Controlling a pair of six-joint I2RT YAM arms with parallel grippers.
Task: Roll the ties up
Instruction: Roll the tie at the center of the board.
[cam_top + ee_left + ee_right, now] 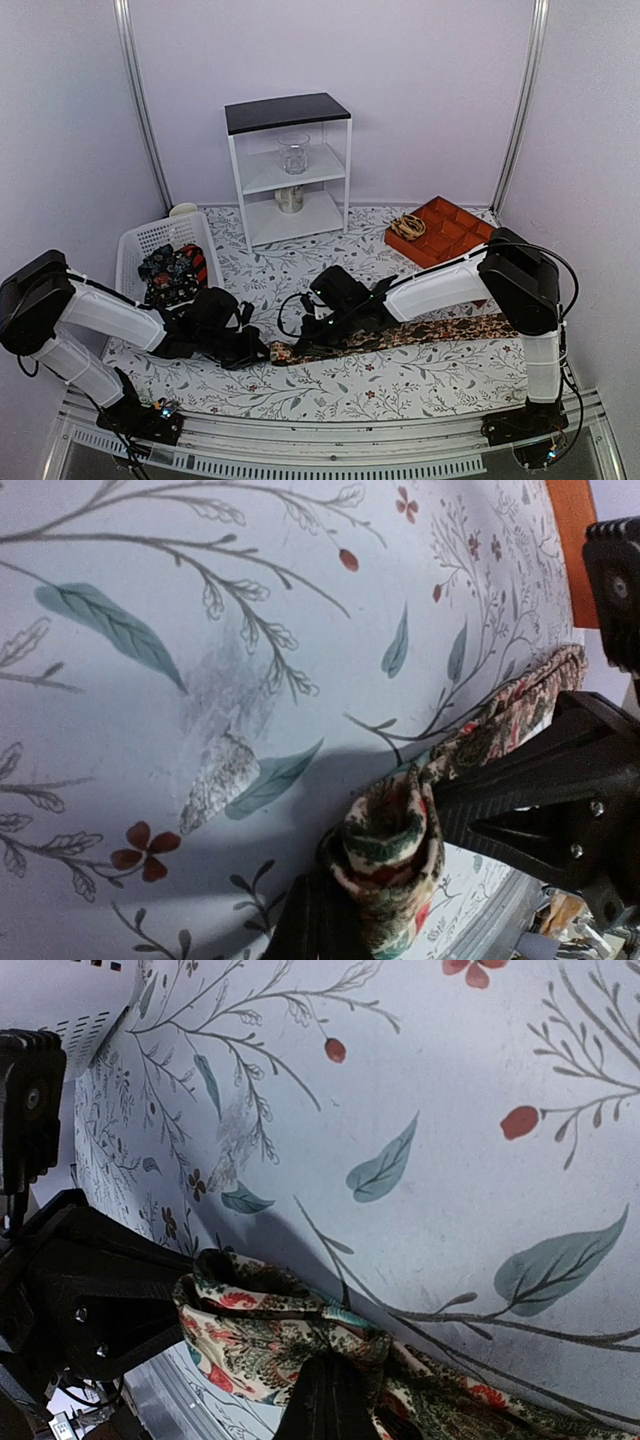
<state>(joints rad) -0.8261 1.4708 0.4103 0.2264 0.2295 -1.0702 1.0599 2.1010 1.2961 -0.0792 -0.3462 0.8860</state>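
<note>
One brown floral tie [420, 332] lies across the patterned table from the middle to the right edge. Its left end is curled into a small roll [392, 845]. My left gripper [256, 350] is shut on that roll, and in the left wrist view the gripper [372, 905] pinches it from below. Just to its right, my right gripper [312, 338] is shut on the same tie. The right wrist view shows the folded cloth [262, 1332] bunched over that gripper [335, 1392]. More ties [172, 272] lie heaped in a white basket [135, 246].
A white shelf [288, 170] at the back holds a glass [294, 153] and a can [290, 198]. An orange compartment tray [445, 232] sits at the back right with a coil of bands [408, 226]. The two grippers are close together.
</note>
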